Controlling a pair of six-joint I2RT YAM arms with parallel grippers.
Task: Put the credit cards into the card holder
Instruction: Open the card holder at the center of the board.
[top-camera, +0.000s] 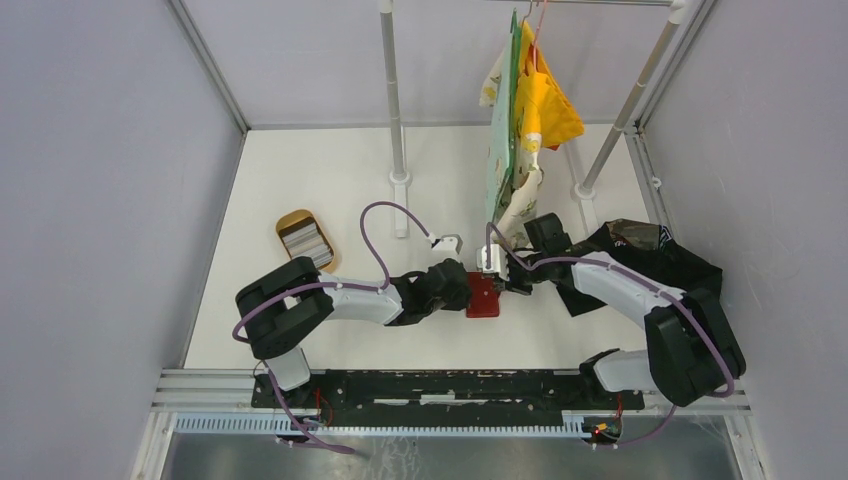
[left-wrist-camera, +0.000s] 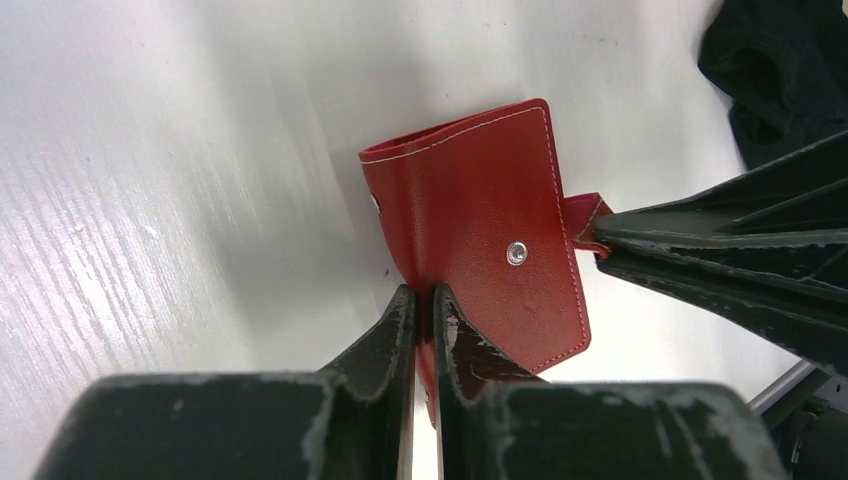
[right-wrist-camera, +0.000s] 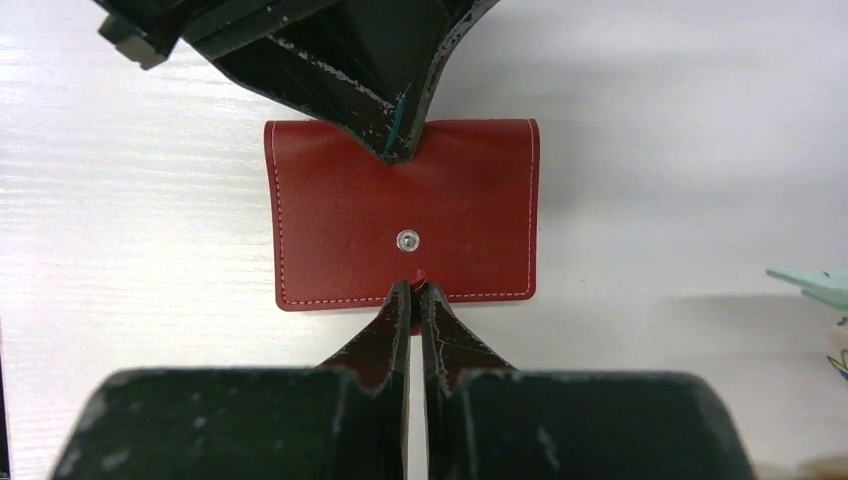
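White table (top-camera: 330, 170), pale lilac walls: two arms bolted at the near edge meet over the red card holder (top-camera: 483, 296) at mid-table. It lies folded shut, clamped from both sides.

The left gripper (left-wrist-camera: 422, 295) comes in from the left, its fingers pressed together on the edge of the red cover. The right gripper (right-wrist-camera: 412, 290) comes in from the right and pinches the small snap tab (left-wrist-camera: 583, 212) that sticks out past the cover's edge. The metal stud (right-wrist-camera: 407, 240) at the cover's centre is bare.

The step in hand looks to be opening the holder. Done well, the left grip lets go while the right keeps hold of the tab, so the cover peels back. If the cover sticks, the whole holder will likely lift or slide on the smooth top.

Farther off to the left, well apart, the credit cards (top-camera: 307, 243) sit stacked in a tan oval tray (top-camera: 285, 222), none yet loaded. A black garment (top-camera: 650, 250) lies heaped to the right. At the far end, a yellow cloth (top-camera: 545, 105) hangs from a white rack (top-camera: 393, 90).

No brand, label or legible writing shows on the holder, and the cards are too small to read.
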